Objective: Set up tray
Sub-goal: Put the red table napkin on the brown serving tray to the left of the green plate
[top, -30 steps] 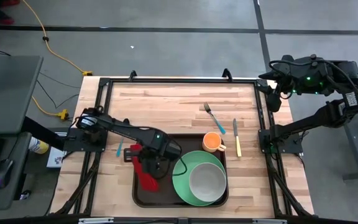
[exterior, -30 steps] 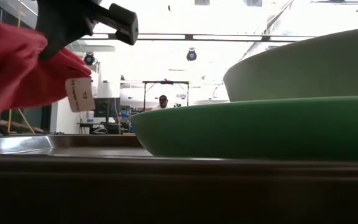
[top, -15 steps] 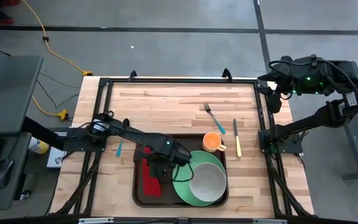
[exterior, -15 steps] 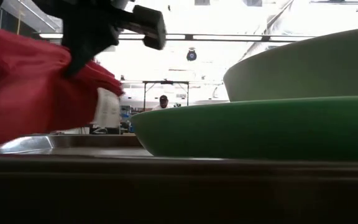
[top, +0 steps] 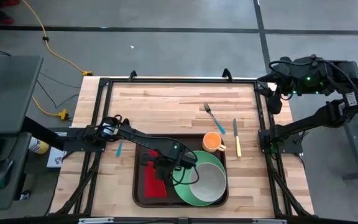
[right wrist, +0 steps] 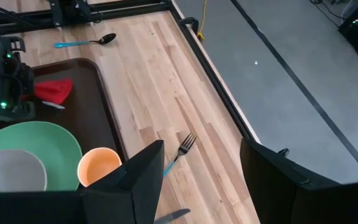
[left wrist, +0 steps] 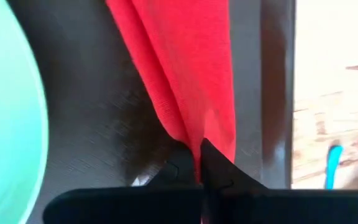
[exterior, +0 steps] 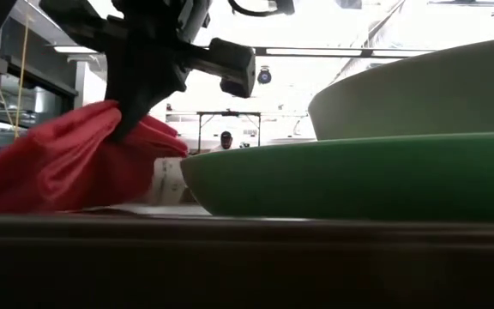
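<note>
The dark brown tray [top: 140, 163] lies at the table's near middle. It holds a green plate [top: 185, 186] with a grey bowl [top: 207, 182] on it and an orange cup [top: 212, 142] at its far right corner. A red napkin [top: 153, 182] lies in the tray's left part, left of the plate. My left gripper [top: 165, 167] is low over the tray, shut on the napkin's far end. My right gripper [right wrist: 201, 180] is open and empty, high beyond the table's far right corner. My left gripper pinches the napkin's bunched far end [left wrist: 194, 142] between its two fingers [left wrist: 219, 169]. The fingers come slanting down from the table's left side. The cloth runs in folds from the fingers toward the near edge, and the rest [exterior: 50, 176] lies on the tray floor.
A fork [top: 211, 115] and a knife [top: 236, 137] lie on the wood right of and beyond the tray. A blue-handled spoon [top: 119, 148] lies left of it. Bare wood lies across the table's far half. A person stands in the room behind [exterior: 225, 139].
My left gripper has gone toward the table's right and near edges and down into the tray, still shut on the napkin. The napkin, which hung bunched below the fingers, now lies stretched out along the tray floor beside the plate.
</note>
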